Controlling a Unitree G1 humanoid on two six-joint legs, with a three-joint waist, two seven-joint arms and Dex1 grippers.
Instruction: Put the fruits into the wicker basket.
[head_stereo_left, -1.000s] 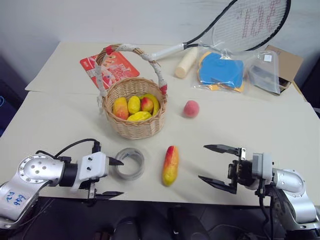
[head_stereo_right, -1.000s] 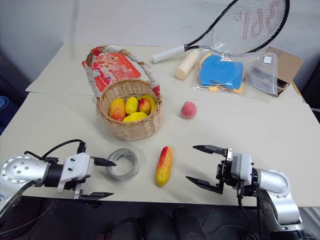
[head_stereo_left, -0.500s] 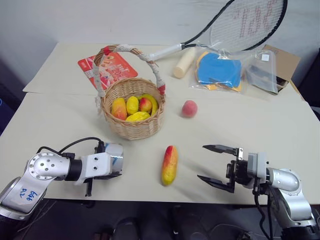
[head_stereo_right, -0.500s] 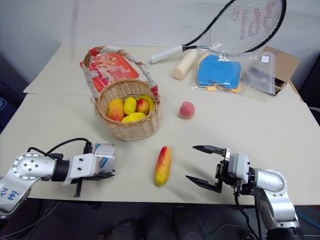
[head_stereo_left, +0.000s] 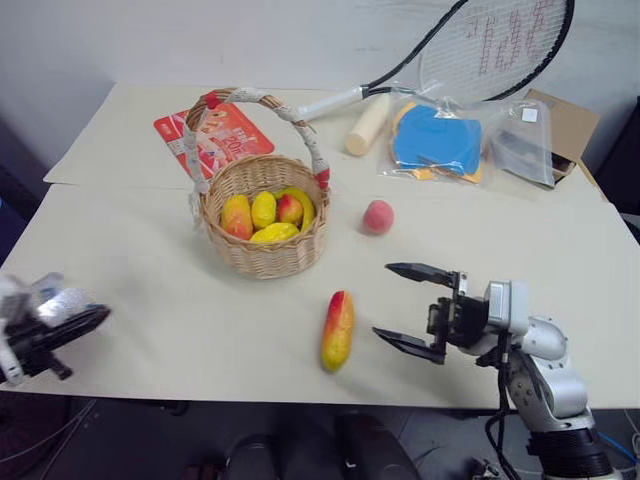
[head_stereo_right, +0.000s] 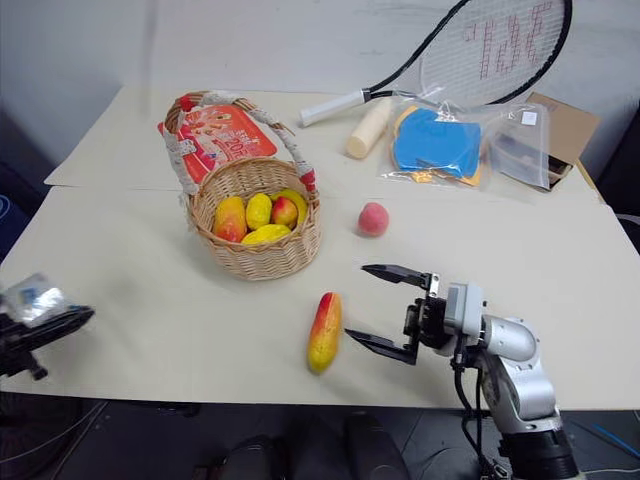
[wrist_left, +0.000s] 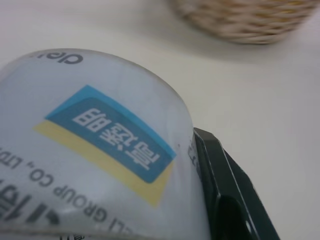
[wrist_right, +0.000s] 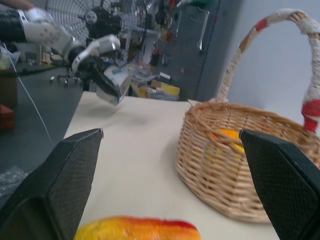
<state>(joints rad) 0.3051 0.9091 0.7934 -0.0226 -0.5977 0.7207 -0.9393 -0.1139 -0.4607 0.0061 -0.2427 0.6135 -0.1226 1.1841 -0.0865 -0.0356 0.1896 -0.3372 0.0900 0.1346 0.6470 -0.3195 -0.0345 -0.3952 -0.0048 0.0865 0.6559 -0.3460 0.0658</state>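
Note:
The wicker basket (head_stereo_left: 266, 258) stands mid-table with several yellow and red fruits in it. A long yellow-orange fruit with a red end (head_stereo_left: 338, 331) lies near the table's front edge. A small pink peach (head_stereo_left: 377, 216) sits to the right of the basket. Just right of the long fruit, my right gripper (head_stereo_left: 382, 300) is open and holds nothing; its wrist view looks over that fruit (wrist_right: 137, 230) at the basket (wrist_right: 225, 170). At the table's far left edge, my left gripper (head_stereo_left: 62, 325) is shut on the grey tape roll (wrist_left: 95, 150).
A racket (head_stereo_left: 480, 45), a cream cylinder (head_stereo_left: 366, 124), plastic bags with a blue item (head_stereo_left: 440, 140) and a cardboard box (head_stereo_left: 568, 120) lie along the back right. A red packet (head_stereo_left: 215, 135) lies behind the basket.
My left gripper shut on the tape roll and carried it off to the table's left edge. My right gripper, still open, moved a little left towards the long fruit.

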